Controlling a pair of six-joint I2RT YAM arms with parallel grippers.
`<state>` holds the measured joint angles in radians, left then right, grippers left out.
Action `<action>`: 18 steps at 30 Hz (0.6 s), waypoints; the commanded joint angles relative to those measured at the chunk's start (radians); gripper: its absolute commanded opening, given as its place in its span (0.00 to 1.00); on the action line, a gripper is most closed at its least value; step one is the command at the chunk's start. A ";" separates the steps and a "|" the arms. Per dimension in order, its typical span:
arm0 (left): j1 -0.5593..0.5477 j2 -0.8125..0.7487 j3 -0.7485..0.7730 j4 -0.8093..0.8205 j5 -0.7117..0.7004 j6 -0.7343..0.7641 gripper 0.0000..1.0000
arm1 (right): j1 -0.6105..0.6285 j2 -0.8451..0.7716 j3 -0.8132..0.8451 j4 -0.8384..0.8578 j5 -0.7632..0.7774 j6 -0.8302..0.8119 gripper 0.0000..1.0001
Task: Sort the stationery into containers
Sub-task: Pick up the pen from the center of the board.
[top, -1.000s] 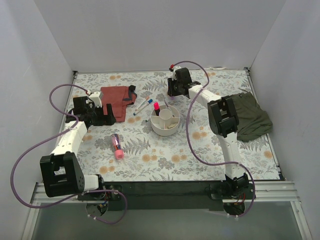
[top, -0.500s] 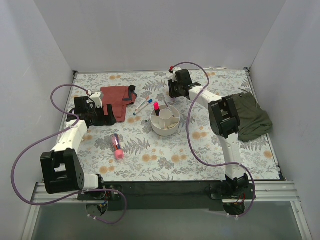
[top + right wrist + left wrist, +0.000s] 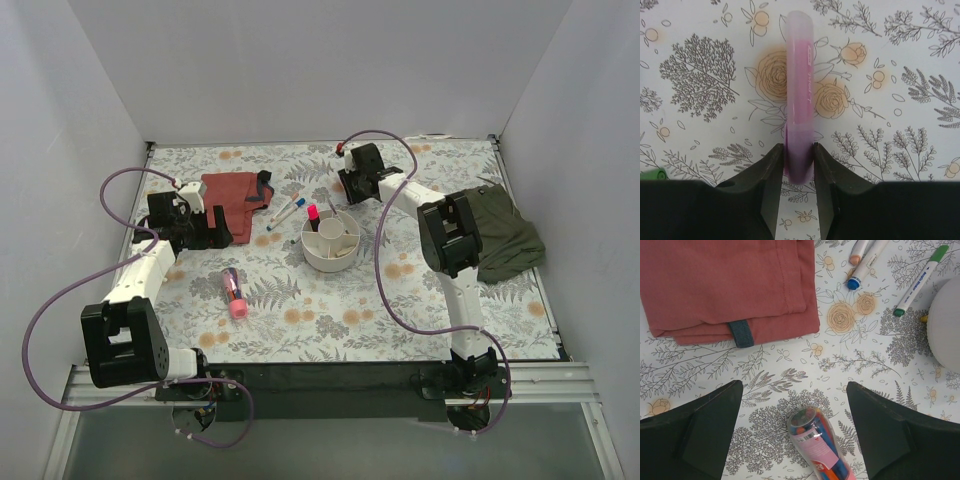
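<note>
- The right gripper (image 3: 799, 150) pinches the lower end of a pink marker (image 3: 800, 75), one finger (image 3: 772, 172) on each side. Only the right wrist view shows this; from above the wrist hides the marker.
- The marker lies along the flowered table cover (image 3: 900, 75); I cannot tell whether it touches it.
- The left gripper (image 3: 794, 386) is spread wide and holds nothing, poised above a clear tube (image 3: 815, 445) of coloured pens.
- The left wrist view also shows a folded red cloth (image 3: 725, 285), a blue-capped pen (image 3: 867, 265), a green-capped pen (image 3: 920, 275) and the organiser's wall (image 3: 947, 325).
- The top view alone shows the whole white organiser (image 3: 331, 262), with a pink-capped marker (image 3: 313, 214) upright in one compartment, and the olive cloth (image 3: 505, 235) on the right.
- Compared with a second ago, the right wrist has shifted slightly to the right; the left arm and loose items are unchanged.
</note>
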<state>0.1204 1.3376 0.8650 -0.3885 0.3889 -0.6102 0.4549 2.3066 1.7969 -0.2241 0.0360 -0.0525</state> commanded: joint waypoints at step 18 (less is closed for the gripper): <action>-0.004 -0.044 -0.012 0.062 0.028 -0.003 0.85 | -0.030 -0.234 -0.053 -0.081 -0.007 -0.358 0.01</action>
<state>0.1200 1.3373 0.8642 -0.3756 0.3916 -0.6140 0.4484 2.2524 1.7489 -0.2935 0.0536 -0.2310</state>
